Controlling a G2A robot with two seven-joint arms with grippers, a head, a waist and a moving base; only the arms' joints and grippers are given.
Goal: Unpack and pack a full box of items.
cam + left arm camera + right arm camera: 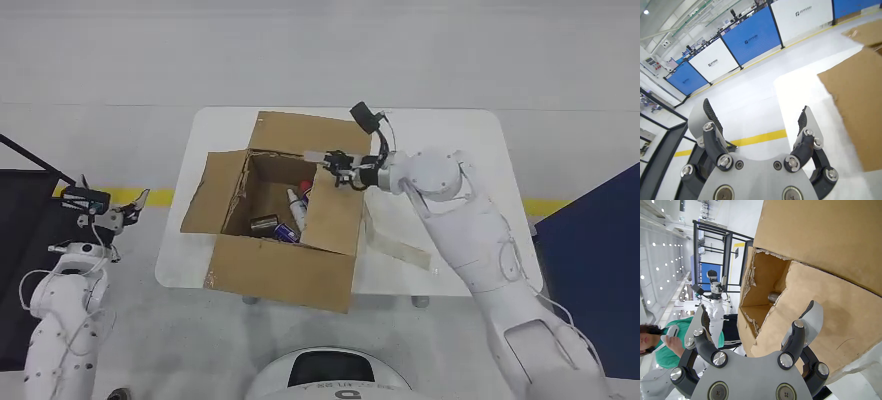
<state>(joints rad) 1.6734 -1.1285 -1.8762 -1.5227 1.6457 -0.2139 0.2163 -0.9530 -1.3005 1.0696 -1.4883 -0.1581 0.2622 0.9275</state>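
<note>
The cardboard box (285,270) stands open on the white worktop (450,150), toward its left edge. Three flaps are folded outward, the right one leans inward over the opening, and the near flap overhangs the near edge. In its bottom lie several small items (290,215), a metal can (772,297) among them. The right tool (757,308), jaws spread wide and holding nothing, sits at the flap facing the right edge. The left tool (755,111), likewise wide open and empty, hangs off the worktop beyond its left edge.
</note>
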